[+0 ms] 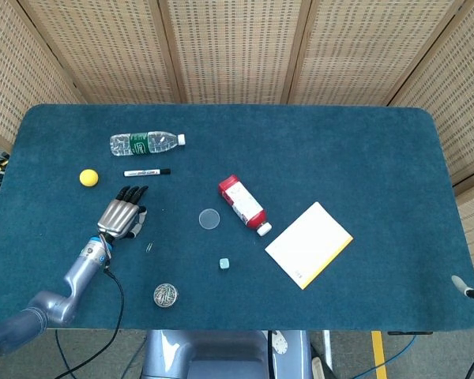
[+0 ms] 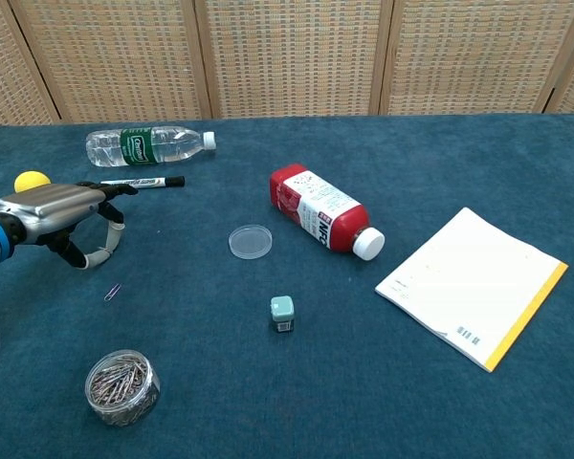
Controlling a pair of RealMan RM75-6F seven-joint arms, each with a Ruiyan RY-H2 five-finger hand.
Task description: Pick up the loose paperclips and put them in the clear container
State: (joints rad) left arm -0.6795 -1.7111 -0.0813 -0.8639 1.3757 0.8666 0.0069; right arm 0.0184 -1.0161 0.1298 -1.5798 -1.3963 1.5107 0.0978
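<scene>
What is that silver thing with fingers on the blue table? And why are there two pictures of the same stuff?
That silver thing is a robot's left hand on the end of a metal arm. A person steers it from somewhere else. It holds a paperclip right now and the tips of its thumb and finger meet. The robot's right fingertips show at the right edge of the head picture.

The two pictures come from two cameras on the robot: one up at its head looking down, one at its chest looking across the table.

On the table are a water bottle, a marker, a yellow ball, a red bottle, a round clear lid, a small green block and a notepad. One loose paperclip lies near the hand. It belongs in the clear container, already full of clips.
</scene>
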